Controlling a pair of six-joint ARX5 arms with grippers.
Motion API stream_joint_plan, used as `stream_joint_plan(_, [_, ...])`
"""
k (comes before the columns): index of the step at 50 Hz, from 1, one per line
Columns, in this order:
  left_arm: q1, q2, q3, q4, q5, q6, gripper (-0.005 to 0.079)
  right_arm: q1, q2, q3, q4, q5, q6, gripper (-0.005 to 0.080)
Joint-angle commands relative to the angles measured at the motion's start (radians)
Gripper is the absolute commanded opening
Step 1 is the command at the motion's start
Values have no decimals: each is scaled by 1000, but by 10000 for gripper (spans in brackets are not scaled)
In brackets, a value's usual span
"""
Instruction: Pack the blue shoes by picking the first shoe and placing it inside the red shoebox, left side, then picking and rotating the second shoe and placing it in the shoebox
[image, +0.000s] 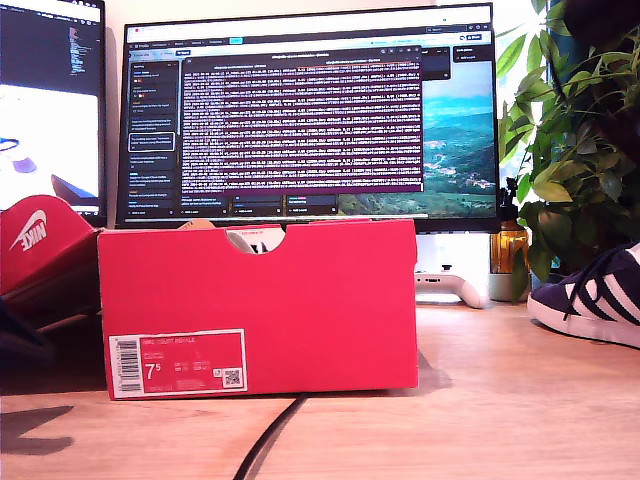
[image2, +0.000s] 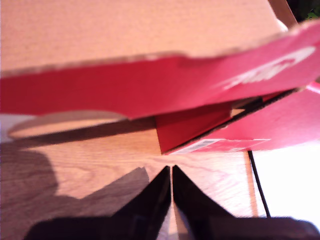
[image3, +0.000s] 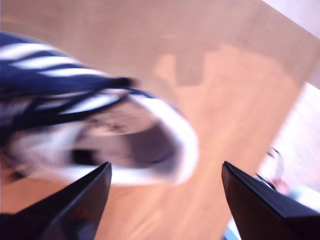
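Note:
The red shoebox (image: 260, 310) stands at the middle of the wooden table, its barcode label facing the camera. Its red lid (image: 40, 240) with the white swoosh hangs open toward the exterior view's left. One blue shoe (image: 590, 295) with white stripes lies at the exterior view's right edge. My first gripper (image2: 171, 172) is shut on nothing, low over the table, just in front of the lid (image2: 150, 95) and the box corner (image2: 195, 130). My second gripper (image3: 166, 167) is open above the blurred shoe (image3: 100, 120), whose heel opening lies between the fingers (image3: 75, 205).
A black cable (image: 270, 440) runs across the table in front of the box. Monitors (image: 310, 110) stand behind it, with a plant (image: 570, 130) and a white controller (image: 455, 285) toward the exterior view's right. A dark shape (image: 18, 345) sits at the exterior view's left edge.

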Motion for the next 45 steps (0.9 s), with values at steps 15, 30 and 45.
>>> stream_joint_plan(15, [-1, 9, -24, 7, 0, 4, -20, -25, 10, -199, 144, -63, 57, 645])
stream_joint_plan(30, [-1, 9, -24, 7, 0, 4, -20, -45, 13, -293, 245, -76, 85, 581])
stream_joint_plan(45, [-1, 9, -24, 7, 0, 4, -20, -71, 13, -293, 327, -102, 110, -13])
